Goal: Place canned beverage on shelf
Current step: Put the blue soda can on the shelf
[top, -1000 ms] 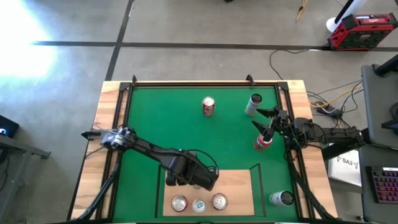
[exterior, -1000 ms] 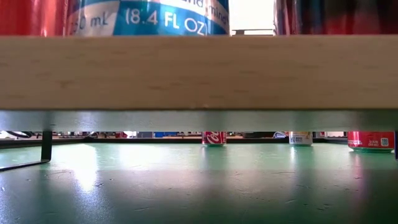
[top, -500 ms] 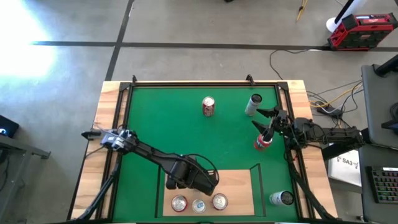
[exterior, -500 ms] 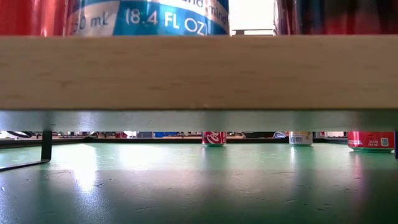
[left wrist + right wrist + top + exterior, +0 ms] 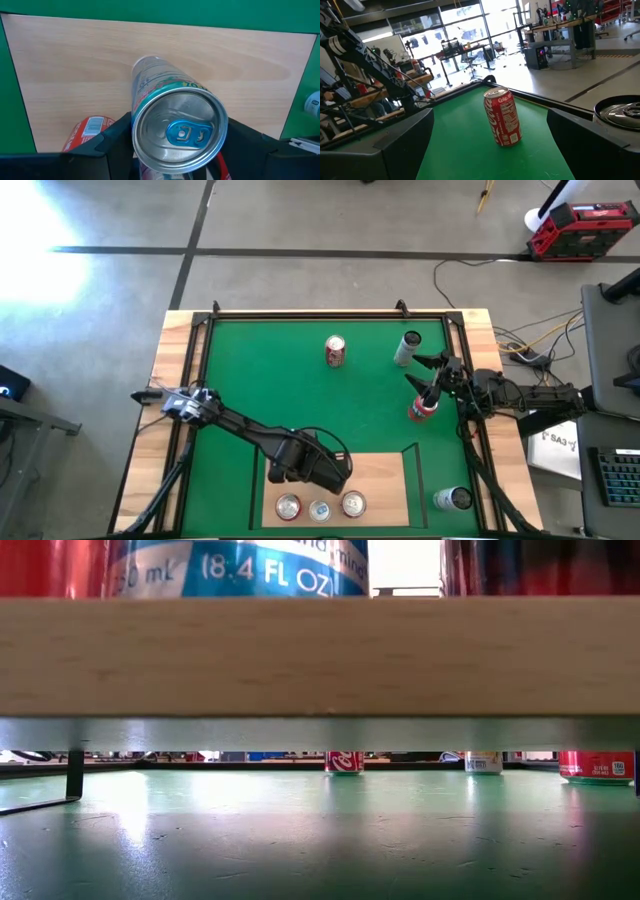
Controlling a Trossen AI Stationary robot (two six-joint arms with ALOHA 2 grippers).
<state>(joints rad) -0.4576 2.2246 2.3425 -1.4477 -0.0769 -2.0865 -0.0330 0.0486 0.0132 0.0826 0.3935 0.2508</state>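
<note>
1. Three cans stand in a row on the shelf (image 5: 385,480), along its front edge: a red can (image 5: 288,506), a pale blue can (image 5: 320,509) and another red can (image 5: 353,503).
2. Left gripper (image 5: 335,476) hovers over the shelf just behind that row, its fingers partly open and holding nothing; the left wrist view looks down on the pale blue can.
3. Right gripper (image 5: 425,376) waits far beyond the shelf, spread wide beside a red can (image 5: 421,409) on the green mat (image 5: 260,370).

Unevenly lit overall. Blown-out glare on floor (image 5: 45,230) upper left in high view. Bright backlit windows (image 5: 465,22) behind. Close shelf edge (image 5: 320,655) soft; glossy reflections on green mat (image 5: 320,830).
</note>
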